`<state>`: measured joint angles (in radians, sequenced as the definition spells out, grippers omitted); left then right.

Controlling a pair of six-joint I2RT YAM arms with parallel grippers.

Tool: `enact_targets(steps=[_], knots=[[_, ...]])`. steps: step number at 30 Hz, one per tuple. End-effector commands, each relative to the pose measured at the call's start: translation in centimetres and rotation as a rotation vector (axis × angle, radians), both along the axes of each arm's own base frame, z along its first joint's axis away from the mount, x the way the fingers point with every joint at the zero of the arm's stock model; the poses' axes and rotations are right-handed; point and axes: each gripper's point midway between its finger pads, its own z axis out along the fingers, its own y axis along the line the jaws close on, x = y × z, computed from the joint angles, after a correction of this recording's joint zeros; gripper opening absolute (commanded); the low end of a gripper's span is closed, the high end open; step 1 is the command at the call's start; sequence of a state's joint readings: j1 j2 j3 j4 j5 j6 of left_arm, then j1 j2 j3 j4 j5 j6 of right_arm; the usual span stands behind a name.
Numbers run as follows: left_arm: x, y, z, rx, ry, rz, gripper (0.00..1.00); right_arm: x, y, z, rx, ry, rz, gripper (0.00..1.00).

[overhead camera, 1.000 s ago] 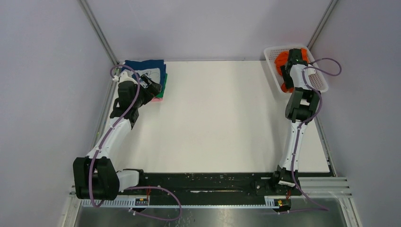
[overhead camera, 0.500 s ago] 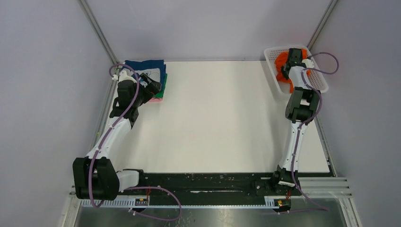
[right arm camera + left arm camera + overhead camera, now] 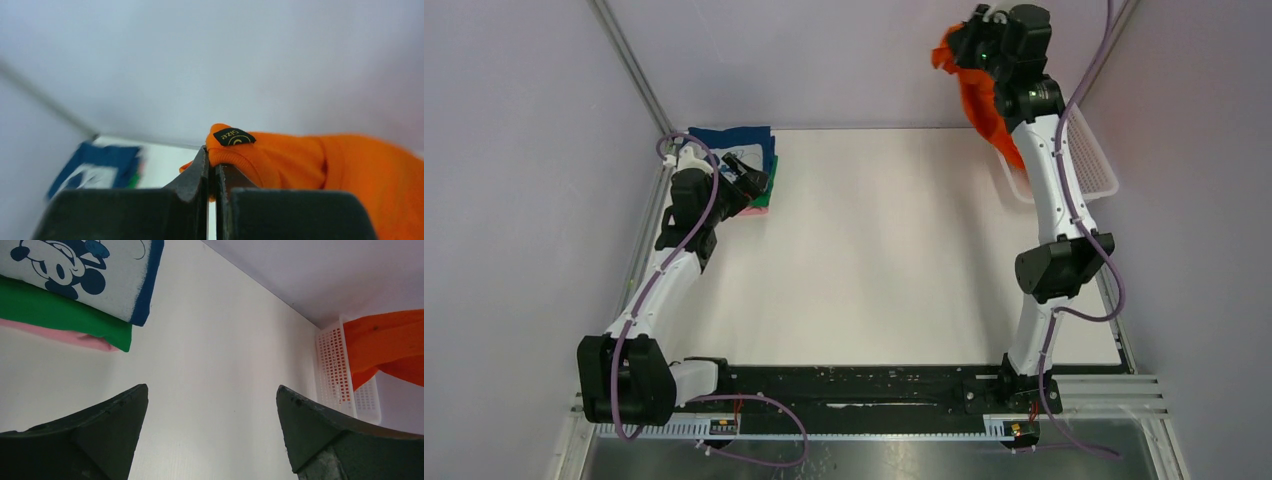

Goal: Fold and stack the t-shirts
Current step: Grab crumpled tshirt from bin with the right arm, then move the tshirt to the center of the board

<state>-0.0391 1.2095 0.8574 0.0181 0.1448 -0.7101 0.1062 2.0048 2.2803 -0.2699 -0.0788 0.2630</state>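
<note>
Arm stretched high, the right end effector [image 3: 211, 165] pinches the orange t-shirt [image 3: 984, 105] (it dangles); left end effector [image 3: 212, 395] gapes wide

White table [image 3: 894, 250]: shirt stack [image 3: 761, 150], basket [image 3: 1096, 168]

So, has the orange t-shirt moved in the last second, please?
Yes: the orange t-shirt has risen out of the white basket and hangs from the right gripper above it.

Orange tee [image 3: 982, 105] hangs aloft; navy [image 3: 75, 270] on green [image 3: 60, 315] on pink [image 3: 75, 338], folded, far-L.
</note>
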Motion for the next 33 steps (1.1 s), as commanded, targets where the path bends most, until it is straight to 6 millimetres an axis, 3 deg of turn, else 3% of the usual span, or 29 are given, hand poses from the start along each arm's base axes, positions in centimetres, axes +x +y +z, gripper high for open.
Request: enact_targets(steps=[1,5,10,13,16,18,21,24,25,28,30,33], knots=[[-0.6,-0.6,3.1,0.019,-0.112,-0.048,0.99,-8.9,9.9,8.1,-0.153,-0.175,0.399,0.0],[-1.6,-0.4,2.5,0.03,-0.095,-0.045,0.99,-15.9,15.9,11.6,-0.118,-0.257,0.677,0.0],[-2.7,-0.1,2.1,0.038,-0.082,-0.034,0.99,-22.4,19.2,15.8,-0.036,-0.338,0.904,0.0],[-3.5,0.1,1.9,0.043,-0.067,-0.021,0.99,-23.9,19.6,16.2,0.011,-0.329,0.963,0.0],[-4.4,0.4,1.5,0.05,-0.049,-0.012,0.99,-23.6,19.8,14.6,0.043,-0.259,0.965,0.0],[-4.9,0.6,0.9,0.056,-0.025,-0.003,0.99,-22.0,19.1,12.0,0.033,-0.174,0.879,0.0],[-5.7,0.3,-0.4,0.055,0.035,-0.024,0.99,-18.3,15.9,6.7,0.031,-0.025,0.633,0.0],[-6.6,-0.6,-1.7,0.038,0.075,-0.076,0.99,-15.3,10.6,-1.1,0.107,0.169,0.392,0.0],[-6.9,-1.0,-2.2,0.03,0.089,-0.1,0.99,-14.9,8.5,-4.6,0.136,0.239,0.305,0.0],[-8.1,-3.0,-3.7,0.01,0.132,-0.182,0.98,-15.4,1.2,-15.1,0.145,0.433,0.013,0.0],[-9.2,-4.9,-5.4,0.027,0.196,-0.249,0.97,-17.1,-2.2,-21.3,0.09,0.556,-0.118,0.0],[-11.6,-8.1,-9.1,0.077,0.347,-0.363,0.92,-19.5,-4.3,-25.7,0.022,0.657,-0.187,0.0]])
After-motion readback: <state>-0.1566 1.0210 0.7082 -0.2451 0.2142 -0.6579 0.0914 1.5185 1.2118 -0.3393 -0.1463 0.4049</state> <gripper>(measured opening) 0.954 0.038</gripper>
